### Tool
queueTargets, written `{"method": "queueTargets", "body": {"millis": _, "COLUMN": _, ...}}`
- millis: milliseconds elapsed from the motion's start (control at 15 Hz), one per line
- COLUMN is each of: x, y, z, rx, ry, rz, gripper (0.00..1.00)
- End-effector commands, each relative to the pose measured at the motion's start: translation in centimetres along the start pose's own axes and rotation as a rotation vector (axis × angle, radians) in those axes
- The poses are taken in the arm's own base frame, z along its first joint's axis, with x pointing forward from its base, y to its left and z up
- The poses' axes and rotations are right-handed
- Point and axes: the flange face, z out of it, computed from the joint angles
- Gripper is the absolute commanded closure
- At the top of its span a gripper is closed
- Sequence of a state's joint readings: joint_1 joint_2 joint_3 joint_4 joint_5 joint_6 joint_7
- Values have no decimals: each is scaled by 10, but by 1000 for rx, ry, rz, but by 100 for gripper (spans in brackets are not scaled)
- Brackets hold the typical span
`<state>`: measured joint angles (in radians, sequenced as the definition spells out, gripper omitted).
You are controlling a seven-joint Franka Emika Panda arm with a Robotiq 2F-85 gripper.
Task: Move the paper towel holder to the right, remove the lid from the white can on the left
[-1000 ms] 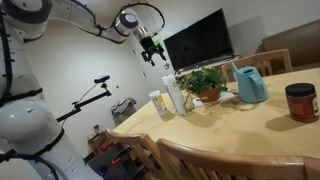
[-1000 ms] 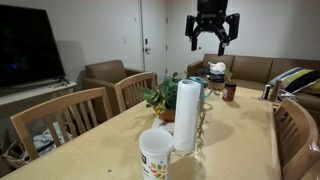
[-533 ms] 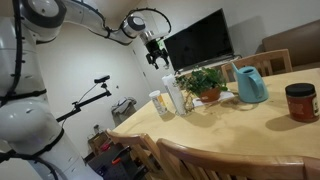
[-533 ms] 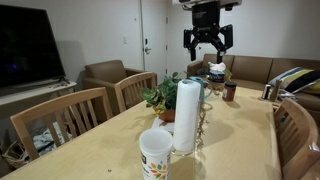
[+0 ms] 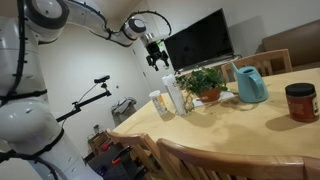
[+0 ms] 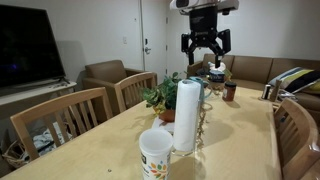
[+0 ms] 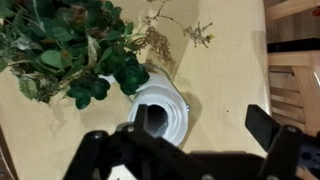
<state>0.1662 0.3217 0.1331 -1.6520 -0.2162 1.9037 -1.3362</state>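
My gripper [image 6: 206, 48] hangs high above the tabletop [image 6: 90, 150], its jaws spread wide with nothing between them. The towel holder [image 6: 187, 115] stands almost straight below it, only slightly off my centre line. It is a tall white roll with its long axis upright, and in the wrist view I look down into its hollow core. It stands near one end of the tabletop, just beside a leafy plant [image 6: 160, 97].

The can [image 6: 156, 157] is short and whitish with a yellow-orange mark. It stands closer to that end edge, just beside the holder, though I cannot tell whether they touch. Its lid [image 6: 155, 136] appears to be on.

The coming move looks like a straight descent to bring my jaws either side of the roll. No brand or writing is readable anywhere.
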Motion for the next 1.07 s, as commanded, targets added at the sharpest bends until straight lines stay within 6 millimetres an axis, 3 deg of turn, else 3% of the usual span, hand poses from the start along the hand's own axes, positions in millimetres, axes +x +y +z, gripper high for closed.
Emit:
{"method": "queueTargets", "body": {"millis": 0, "x": 17, "y": 13, "z": 10, "rx": -4, "ry": -5, "rz": -61, "gripper": 0}}
{"method": "queueTargets", "body": {"millis": 400, "x": 38, "y": 27, "z": 36, "rx": 26, "ry": -9, "rz": -112, "gripper": 0}}
{"method": "queueTargets", "body": {"millis": 667, "x": 40, "y": 38, "z": 50, "rx": 28, "ry": -50, "rz": -121, "gripper": 0}}
{"method": "queueTargets", "body": {"millis": 1000, "x": 40, "y": 35, "z": 34, "rx": -3, "ry": -84, "rz": -131, "gripper": 0}}
